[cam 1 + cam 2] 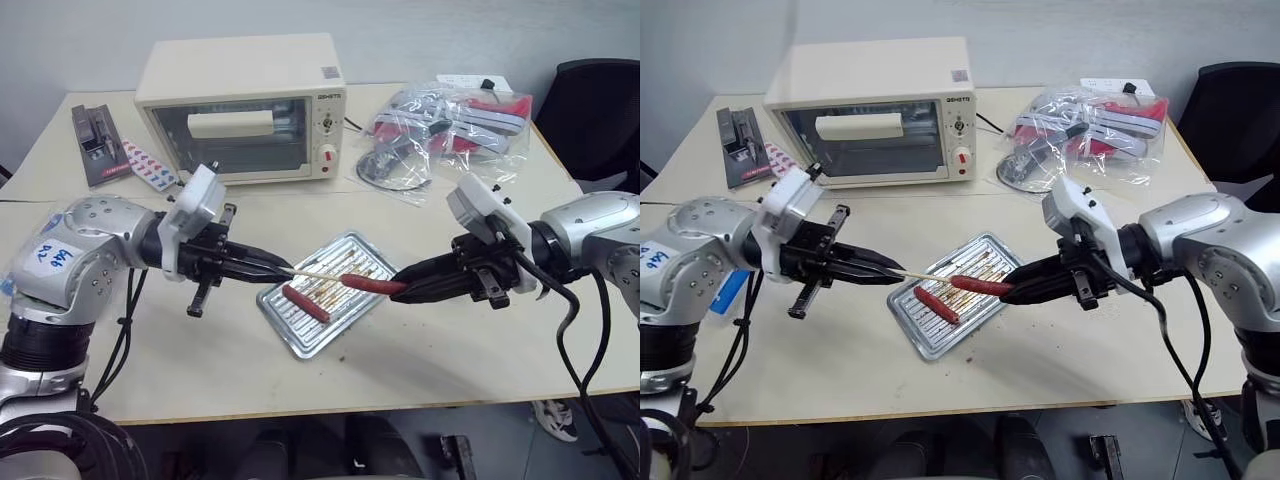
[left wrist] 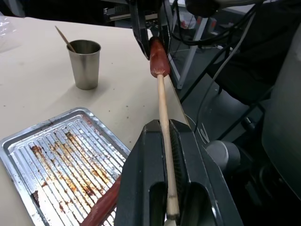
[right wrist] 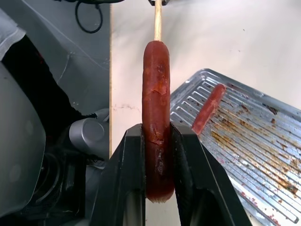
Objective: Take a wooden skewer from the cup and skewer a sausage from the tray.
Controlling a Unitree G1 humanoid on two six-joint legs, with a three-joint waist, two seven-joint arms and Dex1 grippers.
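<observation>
Skewer drawn and sausage lifted; the piercing is done.

The skewer (image 1: 318, 268) is clamped between the shut fingers of the left gripper (image 1: 283, 266) and is held level above the tray (image 1: 300, 337). The sausage (image 1: 374, 285) is pinched lengthwise in the right gripper (image 1: 400, 287), clear of the tray, its free end facing the skewer. In the left wrist view the tip is seen entered into that end; how deep cannot be told. A second sausage (image 1: 306, 302) lies on the tray. The cup (image 2: 85, 63) stands on the table with one stick left in it. By judgement, letting go of the skewered sausage is what remains.
</observation>
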